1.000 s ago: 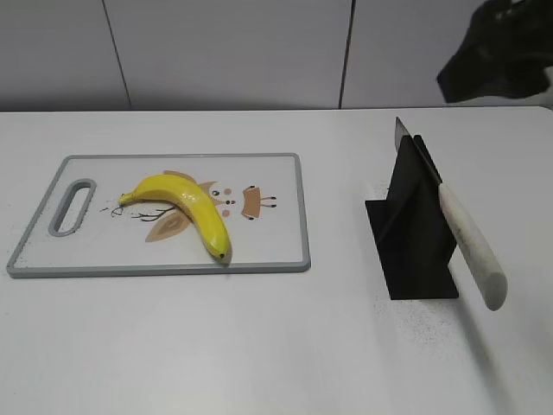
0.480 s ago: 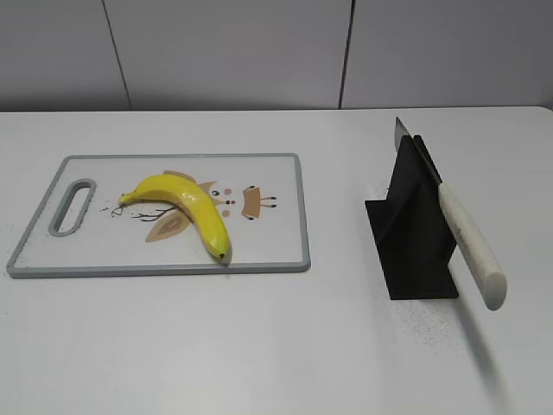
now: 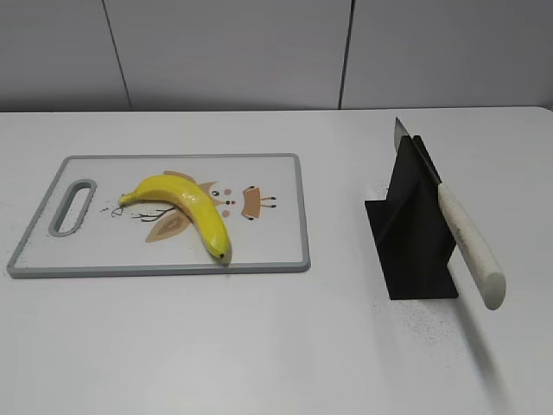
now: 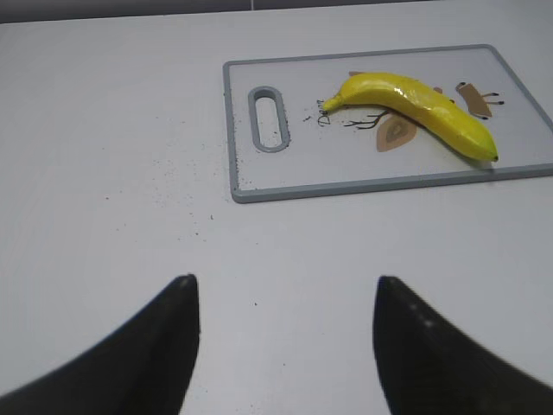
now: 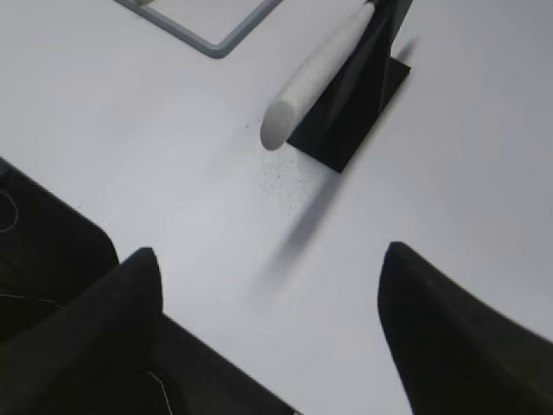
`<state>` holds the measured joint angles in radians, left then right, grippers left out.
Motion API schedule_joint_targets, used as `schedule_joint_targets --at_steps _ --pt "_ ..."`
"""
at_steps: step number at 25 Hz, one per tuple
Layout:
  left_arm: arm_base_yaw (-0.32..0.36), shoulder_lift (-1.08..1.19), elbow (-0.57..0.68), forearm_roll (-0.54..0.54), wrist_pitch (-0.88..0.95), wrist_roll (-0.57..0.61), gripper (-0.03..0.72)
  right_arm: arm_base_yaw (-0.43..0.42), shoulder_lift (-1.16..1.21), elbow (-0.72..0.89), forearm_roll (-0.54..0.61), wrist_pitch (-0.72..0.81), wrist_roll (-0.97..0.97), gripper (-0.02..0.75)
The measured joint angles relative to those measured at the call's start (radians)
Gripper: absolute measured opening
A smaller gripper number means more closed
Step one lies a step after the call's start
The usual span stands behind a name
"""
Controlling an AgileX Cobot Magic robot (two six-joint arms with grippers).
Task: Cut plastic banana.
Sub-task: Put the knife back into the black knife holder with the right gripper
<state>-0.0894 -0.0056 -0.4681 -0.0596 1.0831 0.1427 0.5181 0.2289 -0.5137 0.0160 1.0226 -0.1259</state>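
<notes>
Banana [image 3: 183,207] whole, knife [image 3: 458,229] blade seemingly half-hidden

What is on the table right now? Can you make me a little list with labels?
banana: yellow, whole, lying on the cutting board
cutting board: white with a grey rim, handle slot at its left end
knife: white handle, leaning in the black stand
table: white
left tool: open, holding nothing, over bare table near the board
right tool: open, holding nothing, near the knife handle
cutting: not yet begun
</notes>
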Motion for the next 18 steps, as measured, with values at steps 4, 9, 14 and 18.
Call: schedule_joint_targets --at_steps 4,9,14,18 --pt "0.000 0.000 0.000 0.000 0.000 0.000 0.607 0.000 -0.076 0.007 0.000 0.015 0.001 0.589" --pt "0.000 0.000 0.000 0.000 0.000 0.000 0.594 0.000 -0.149 0.009 0.000 0.015 0.002 0.589" --pt "0.000 0.000 0.000 0.000 0.000 0.000 0.593 -0.012 -0.227 0.010 0.000 0.016 0.003 0.588" --pt "0.000 0.000 0.000 0.000 0.000 0.000 0.593 -0.093 -0.236 0.010 0.000 0.016 0.003 0.586"
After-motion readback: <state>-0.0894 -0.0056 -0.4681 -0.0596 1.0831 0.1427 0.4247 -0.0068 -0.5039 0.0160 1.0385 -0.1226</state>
